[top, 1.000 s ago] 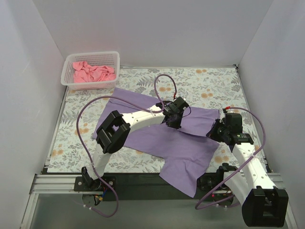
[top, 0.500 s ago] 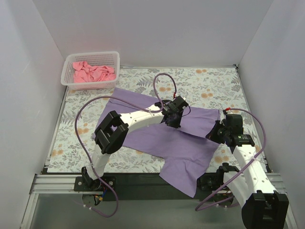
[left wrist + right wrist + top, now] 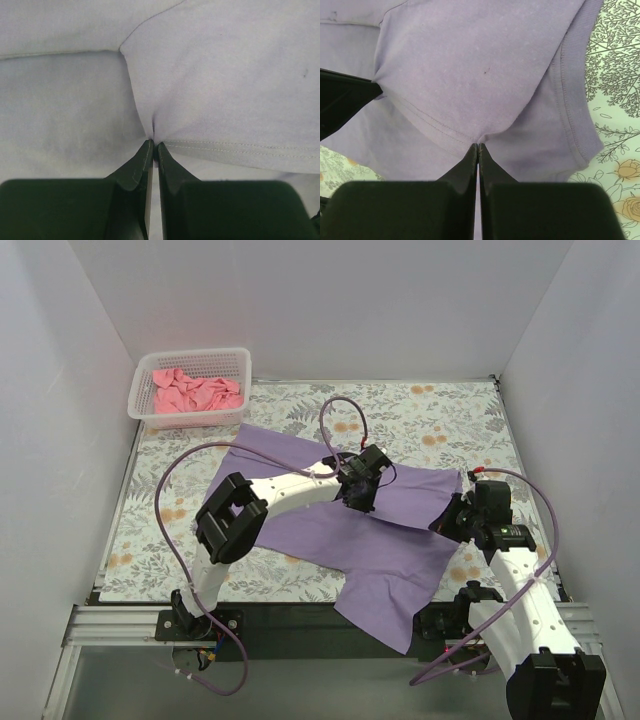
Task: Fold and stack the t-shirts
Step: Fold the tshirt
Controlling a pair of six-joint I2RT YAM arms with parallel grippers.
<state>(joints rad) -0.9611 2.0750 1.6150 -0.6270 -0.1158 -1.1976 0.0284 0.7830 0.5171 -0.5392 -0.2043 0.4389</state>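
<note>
One lavender t-shirt [image 3: 330,535] lies near one white mesh basket [image 3: 185,420]; in the basket, one salmon-pink heap [image 3: 195,392], its shirt count unclear. Two grippers: the left gripper [image 3: 154,145] and the right gripper [image 3: 478,146].

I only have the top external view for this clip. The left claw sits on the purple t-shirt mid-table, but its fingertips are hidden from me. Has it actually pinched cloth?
Observer: Yes. The left wrist view shows the left claw shut on a stitched hem of the lavender t-shirt, with the cloth puckering at its tips.
Operator: And the right one?
Observer: The right claw is also shut, pinching a stitched hem of the same shirt.
Operator: Anything telling beside it?
Observer: A ribbed band curves just right of its tips, lying over the floral tablecloth.
</note>
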